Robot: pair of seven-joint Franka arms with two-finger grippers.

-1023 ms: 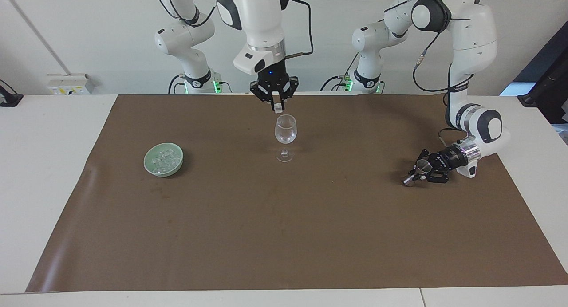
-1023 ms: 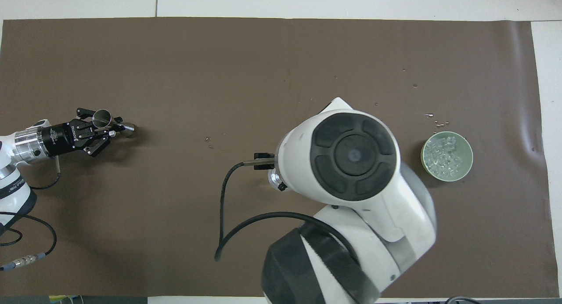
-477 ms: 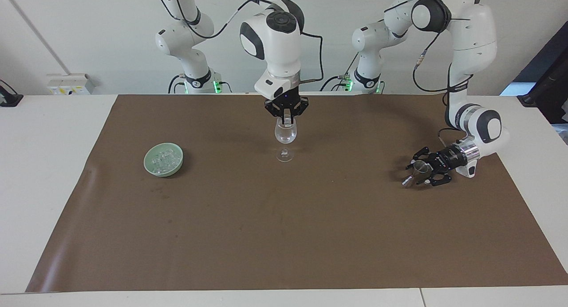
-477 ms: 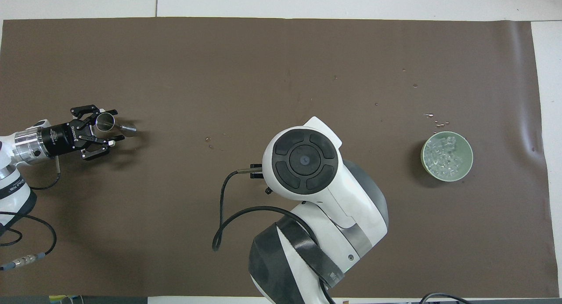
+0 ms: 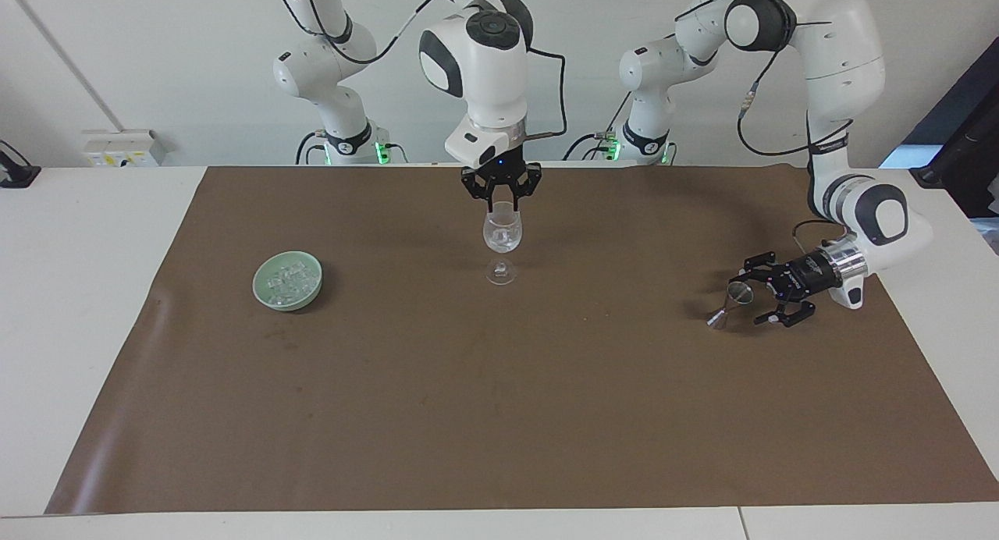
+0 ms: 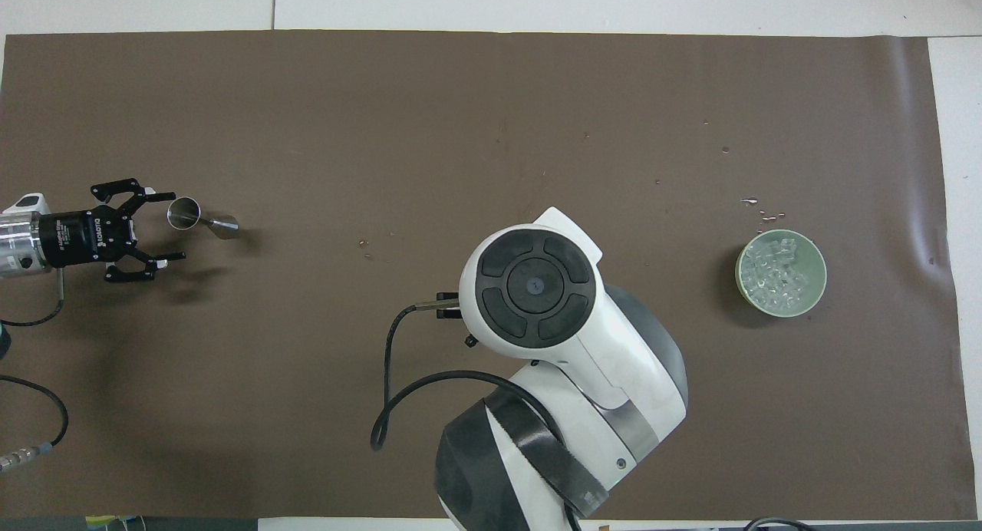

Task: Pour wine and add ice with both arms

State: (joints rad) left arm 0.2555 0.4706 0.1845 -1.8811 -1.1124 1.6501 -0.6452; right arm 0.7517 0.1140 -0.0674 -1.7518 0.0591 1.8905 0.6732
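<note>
— What's closest to the robots?

— The glass (image 5: 501,236): clear, round bowl, thin stem, small foot, upright on the brown mat (image 5: 499,415). The right gripper (image 5: 500,204) hangs straight down over it, black fingers at the rim. I can't tell whether they're parted or pinching anything.

— And from overhead?

— Nothing of that. The right arm's white shell and dark round cap cover the glass and the gripper; only the facing view shows them.

— Where's the ice?

— A little farther out, toward the right arm's end. The ice (image 5: 289,278) is a heap of small glassy chunks in a smooth pale green bowl (image 5: 259,284), well apart from the glass. From above, the ice (image 6: 779,270) fills the bowl (image 6: 741,279) almost to the edge.

— The other arm?

— The left gripper (image 5: 751,300) lies low and sideways over its own end of the mat (image 6: 383,132), spread wide and holding nothing. A shiny metal jigger (image 5: 738,293), cone-shaped with its mouth up, stands just off the fingertips. Overhead, the left gripper (image 6: 178,225) points at the jigger (image 6: 184,212), whose mouth sits beside one fingertip, unclamped.

— Anything farther?

— Overhead only: a few clear specks (image 6: 759,205) on the matte mat, just farther out than the bowl.
</note>
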